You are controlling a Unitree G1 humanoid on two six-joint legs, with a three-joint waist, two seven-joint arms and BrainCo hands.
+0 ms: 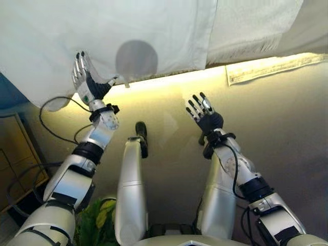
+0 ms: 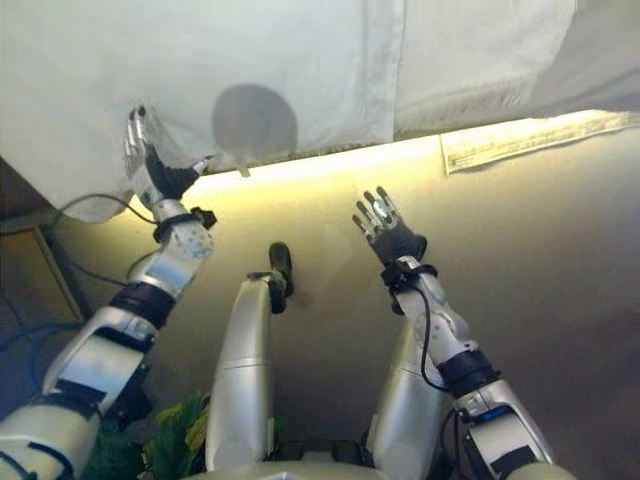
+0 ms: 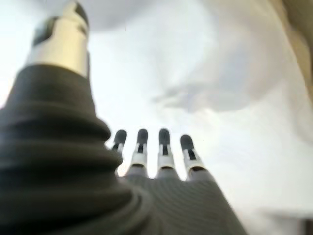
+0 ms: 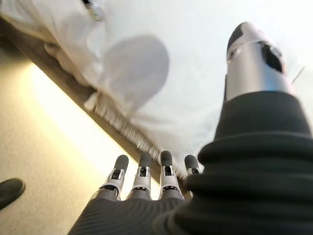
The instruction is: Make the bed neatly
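A white sheet [image 1: 128, 31] hangs over the bed's near edge across the top of both eye views. A second white cloth [image 1: 256, 25] lies to its right, and a rug's edge lies on the floor below it [image 1: 271, 66]. My left hand [image 1: 86, 79] is open, its straight fingers up against the sheet's lower edge at the left. In the left wrist view the fingers [image 3: 164, 147] point at the white cloth [image 3: 220, 98]. My right hand [image 1: 202, 114] is open and empty, held above the floor, short of the bed. The right wrist view shows its fingers [image 4: 166, 169] below the sheet's edge [image 4: 132, 73].
A lit yellow strip [image 1: 174, 79] runs under the bed's edge. Tan floor [image 1: 287, 133] fills the right. A wooden piece of furniture [image 1: 13, 154] and loose cables [image 1: 56, 128] are at the left. A green plant [image 1: 95, 220] stands at the bottom left.
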